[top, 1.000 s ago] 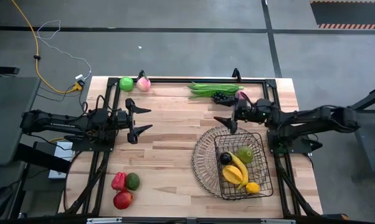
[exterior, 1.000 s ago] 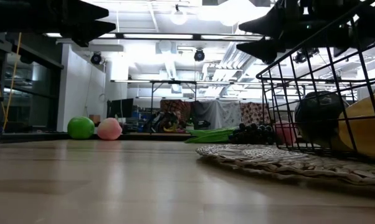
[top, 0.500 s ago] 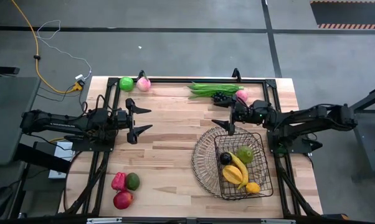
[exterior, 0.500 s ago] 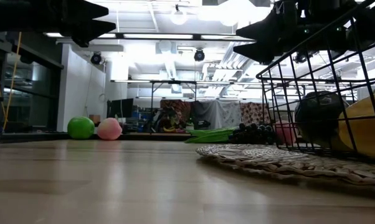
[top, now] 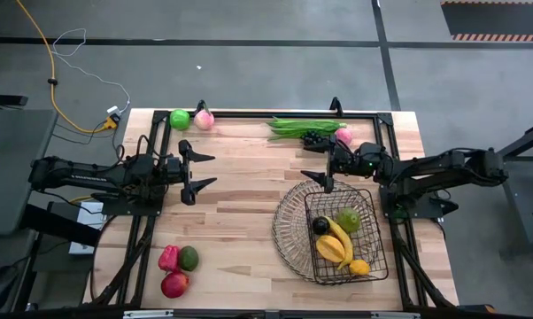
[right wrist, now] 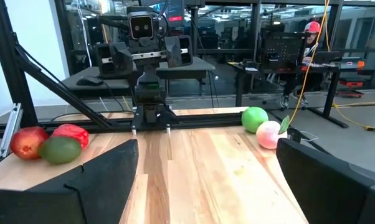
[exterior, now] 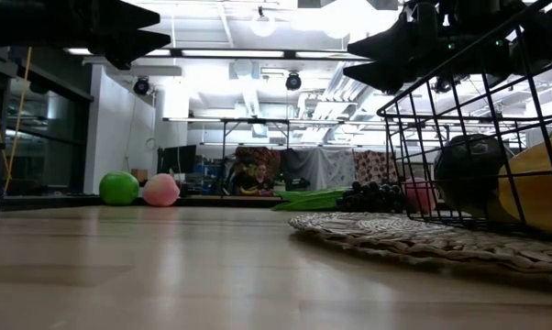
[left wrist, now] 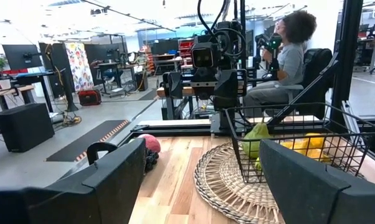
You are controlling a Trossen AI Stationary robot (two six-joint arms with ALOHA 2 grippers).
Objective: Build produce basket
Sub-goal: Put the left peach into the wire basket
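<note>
Both arms are up off the table [top: 249, 230] and both sets of jaws stand wide apart, nothing between them. The right gripper [top: 322, 168] hovers just off the basket's [top: 289, 232] rim, on the side facing the beans, its jaws pointing across the table toward the left arm. The basket sits on the right half of the table, below and beside those jaws, not between them; in its deep mesh centre lie bananas [top: 336, 241], a lemon [top: 359, 267], a green pear-like fruit [top: 348, 219] and a dark round piece [top: 320, 226]. Behind the right gripper, at the far edge, the green beans [top: 295, 127] lie flat with dark grapes [top: 315, 138] touching them and a pink peach [top: 343, 136] just beside the wrist. The left gripper [top: 200, 171] hangs over the left half, fingers spread, aimed at the right arm, well apart from the basket. Out past it at the far edge sit a green apple [top: 179, 119] and a second peach [top: 204, 119], touching each other. Near the front edge on the left side are a red pepper [top: 168, 258], an avocado [top: 189, 258] and a red apple [top: 174, 284], bunched together. The low view shows the basket's wire wall [exterior: 459, 128] close up, right jaws dark above it. A person [left wrist: 287, 56] sits beyond the table in the left wrist view.
</note>
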